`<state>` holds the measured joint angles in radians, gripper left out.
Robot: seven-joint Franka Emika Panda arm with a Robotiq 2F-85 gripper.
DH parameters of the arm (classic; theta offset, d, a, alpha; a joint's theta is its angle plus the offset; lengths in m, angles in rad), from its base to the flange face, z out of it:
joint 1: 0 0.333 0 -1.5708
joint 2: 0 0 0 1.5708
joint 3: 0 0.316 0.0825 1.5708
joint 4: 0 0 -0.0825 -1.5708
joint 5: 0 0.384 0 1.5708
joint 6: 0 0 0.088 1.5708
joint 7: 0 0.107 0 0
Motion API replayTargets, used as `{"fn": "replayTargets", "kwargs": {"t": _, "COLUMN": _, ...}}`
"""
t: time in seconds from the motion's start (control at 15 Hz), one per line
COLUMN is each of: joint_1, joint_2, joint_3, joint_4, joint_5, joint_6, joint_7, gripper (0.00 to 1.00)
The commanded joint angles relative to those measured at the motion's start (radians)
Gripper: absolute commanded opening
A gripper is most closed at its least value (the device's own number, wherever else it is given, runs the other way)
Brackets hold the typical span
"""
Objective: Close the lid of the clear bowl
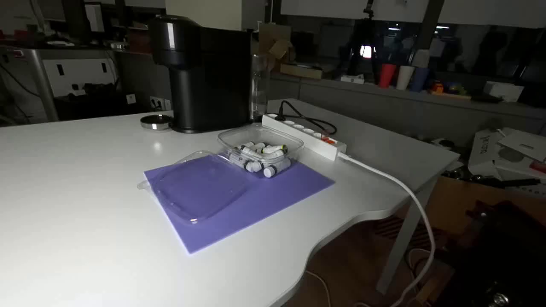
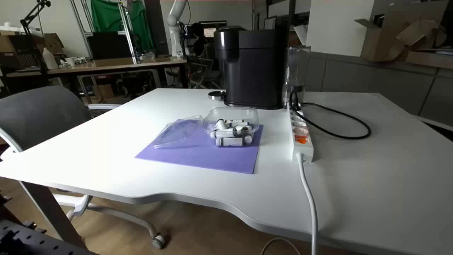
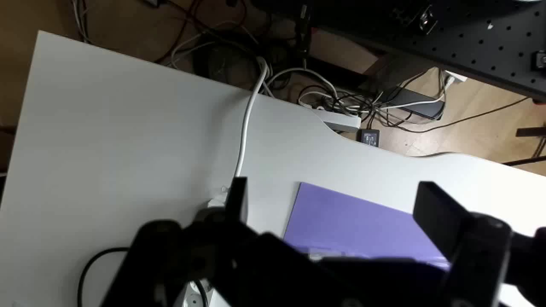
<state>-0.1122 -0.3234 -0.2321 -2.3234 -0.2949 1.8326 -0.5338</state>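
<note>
The clear bowl (image 1: 230,137) stands on the purple mat with its top open and several white cylinders inside. It also shows in an exterior view (image 2: 231,113). The thin transparent lid (image 1: 198,187) lies open beside it, partly over the mat, with one edge close against the bowl. In an exterior view the lid (image 2: 178,132) looks slightly tilted, its bowl-side edge higher. I cannot tell whether they are joined. My gripper (image 3: 332,192) is open and empty in the wrist view, high above the table. Its body hides most of the bowl and lid there. It is out of both exterior views.
The purple mat (image 1: 273,200) lies on the white table (image 1: 106,238). A white power strip (image 2: 300,136) with cables stands beside the bowl. A black coffee machine (image 1: 209,81) stands behind it, with a small round metal piece (image 1: 156,122) next to it. The table's front edge curves.
</note>
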Motion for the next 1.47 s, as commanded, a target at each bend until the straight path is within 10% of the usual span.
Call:
{"fn": "replayTargets", "kwargs": {"t": 0.0, "joint_1": -0.003, "joint_2": 0.001, "joint_3": 0.003, "joint_4": 0.001, "joint_5": 0.001, "joint_6": 0.001, "joint_7": -0.001, "gripper": 1.00}}
{"fn": "replayTargets", "kwargs": {"t": 0.67, "joint_1": -0.003, "joint_2": 0.000, "joint_3": 0.003, "joint_4": 0.002, "joint_5": 0.001, "joint_6": 0.001, "joint_7": -0.001, "gripper": 1.00}}
{"fn": "replayTargets", "kwargs": {"t": 1.4, "joint_1": 0.072, "joint_2": 0.096, "joint_3": 0.165, "joint_4": -0.103, "joint_5": -0.063, "joint_6": 0.547, "joint_7": 0.172, "gripper": 1.00}}
